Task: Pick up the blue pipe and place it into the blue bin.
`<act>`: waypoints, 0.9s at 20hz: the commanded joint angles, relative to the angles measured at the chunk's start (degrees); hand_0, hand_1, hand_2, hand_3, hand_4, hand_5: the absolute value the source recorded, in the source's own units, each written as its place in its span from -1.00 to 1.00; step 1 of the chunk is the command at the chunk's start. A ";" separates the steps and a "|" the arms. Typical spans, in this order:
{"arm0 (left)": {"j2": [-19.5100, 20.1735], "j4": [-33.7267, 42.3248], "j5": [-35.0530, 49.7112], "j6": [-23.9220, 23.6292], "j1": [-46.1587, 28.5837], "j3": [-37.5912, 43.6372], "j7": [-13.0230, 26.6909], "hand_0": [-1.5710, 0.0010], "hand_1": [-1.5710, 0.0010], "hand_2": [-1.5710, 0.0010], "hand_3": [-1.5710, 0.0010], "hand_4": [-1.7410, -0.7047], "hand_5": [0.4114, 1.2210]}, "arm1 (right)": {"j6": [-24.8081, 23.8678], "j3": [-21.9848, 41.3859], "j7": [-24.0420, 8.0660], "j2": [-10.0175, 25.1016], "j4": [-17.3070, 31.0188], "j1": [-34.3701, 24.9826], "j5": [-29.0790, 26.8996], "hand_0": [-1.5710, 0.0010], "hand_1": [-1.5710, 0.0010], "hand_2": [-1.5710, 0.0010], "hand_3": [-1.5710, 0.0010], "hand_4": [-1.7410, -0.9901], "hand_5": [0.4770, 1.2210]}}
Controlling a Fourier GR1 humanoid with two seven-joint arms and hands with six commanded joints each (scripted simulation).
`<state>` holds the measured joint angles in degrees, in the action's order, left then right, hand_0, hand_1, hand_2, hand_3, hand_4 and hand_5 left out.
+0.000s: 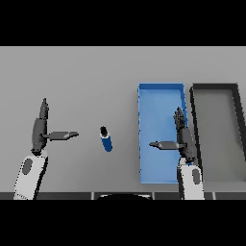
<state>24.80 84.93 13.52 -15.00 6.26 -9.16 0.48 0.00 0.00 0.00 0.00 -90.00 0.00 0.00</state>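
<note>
The blue pipe (106,140) lies on the tabletop (96,77) left of the blue bin (144,96). Both robot hands, left (41,127) and right (182,137), are spread, holding nothing. A careless grasp could roll it away.

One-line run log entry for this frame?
stage: pre-grasp | small blue cylindrical pipe: lying on grey table, untouched | blue rectangular bin: empty | left robot hand: open | right robot hand: open over bin

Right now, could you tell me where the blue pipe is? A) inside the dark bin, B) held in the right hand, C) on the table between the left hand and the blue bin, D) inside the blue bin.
C: the blue pipe lies on the grey table, with the left hand on one side and the blue bin on the other.
</note>
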 commanded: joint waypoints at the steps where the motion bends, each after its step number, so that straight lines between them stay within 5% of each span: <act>1: -0.04 -0.15 0.01 -0.02 0.20 0.04 -0.11 1.00 1.00 1.00 1.00 0.07 -0.52 | -0.08 -0.07 -0.16 0.02 0.13 -0.22 -0.03 1.00 1.00 1.00 1.00 0.30 -0.67; 6: -0.31 -1.62 -0.07 0.11 1.95 0.24 -0.08 1.00 1.00 1.00 1.00 0.07 -0.52 | -0.28 -0.66 -0.79 0.19 1.75 -2.04 -0.07 1.00 1.00 1.00 1.00 0.30 -0.67; 9: 6.92 -3.25 2.95 15.54 -0.01 -1.17 -5.17 1.00 1.00 1.00 1.00 0.06 -0.52 | 2.65 3.51 4.13 6.67 -1.64 2.95 7.11 1.00 1.00 1.00 1.00 0.30 -0.68; 15: 10.38 -2.85 1.70 22.11 -1.17 -3.22 -9.11 1.00 1.00 1.00 1.00 0.12 -0.52 | 3.21 5.39 0.66 7.83 -5.11 3.96 9.11 1.00 1.00 1.00 1.00 0.37 -0.69; 18: 11.76 1.18 2.60 27.47 -2.53 -6.44 -7.96 1.00 1.00 1.00 1.00 0.08 -0.57 | 3.51 5.65 2.60 8.07 -4.31 4.30 9.55 1.00 1.00 1.00 1.00 0.37 -0.67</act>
<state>36.55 86.13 16.11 12.54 3.73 -15.63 -7.62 3.51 5.65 2.54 8.09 -94.31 4.31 9.55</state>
